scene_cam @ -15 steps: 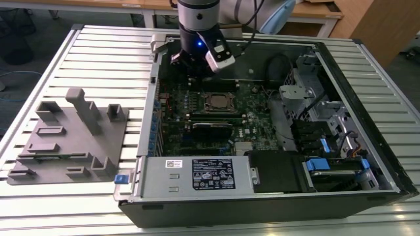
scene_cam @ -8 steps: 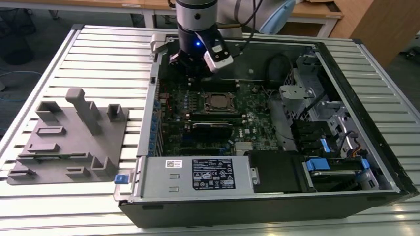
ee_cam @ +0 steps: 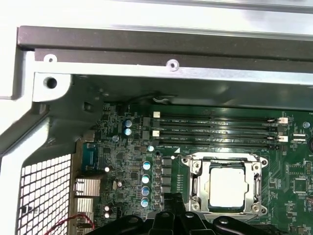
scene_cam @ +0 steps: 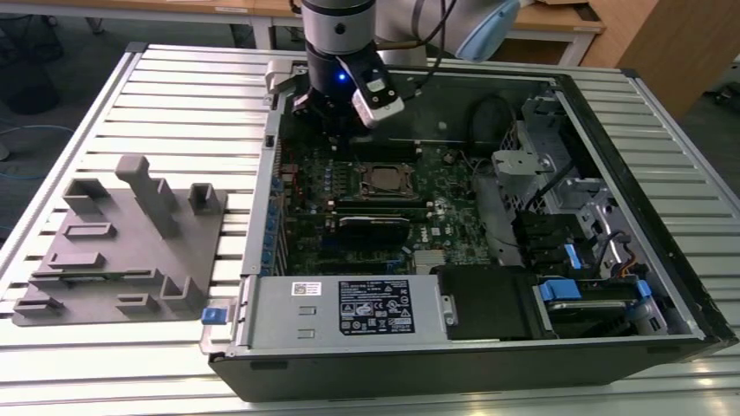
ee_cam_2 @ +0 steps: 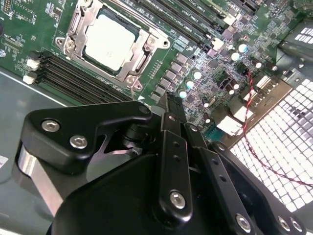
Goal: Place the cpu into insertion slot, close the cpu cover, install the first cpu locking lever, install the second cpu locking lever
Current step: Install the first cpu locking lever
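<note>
The cpu [ee_cam_2: 108, 41] is a flat square chip w/ a dull silver-grey top. It lies face up, seated in the insertion slot [ee_cam_2: 128, 23], whose dark edge shows as a thin border round the chip. The cpu cover [ee_cam_2: 143, 58], a silvery frame w/ a big square window, lies flat round the chip, w/ screws at its corners. Whether the locking levers are hooked can't be told.

Being square, the chip has no long axis. Its sides run parallel to the cover's sides and to the long black memory slots [ee_cam: 215, 129] just beside it.

In the exterior view the slot sits slightly above centre frame, on the green board [scene_cam: 451, 217] inside an open PC case [scene_cam: 647, 173] lying on the slatted desk [scene_cam: 173, 78]. A grey jig [scene_cam: 127, 243] rests on the desk at the exterior view's left, close beside the case.

The end effector [ee_cam_2: 170, 100] hangs over the board in the upper middle of the exterior view, near the slot but not touching it. It looks clenched, tips together, nothing between them. A red-and-black wire [ee_cam_2: 254, 98] runs across the board toward the vent grille [ee_cam_2: 288, 137].
</note>
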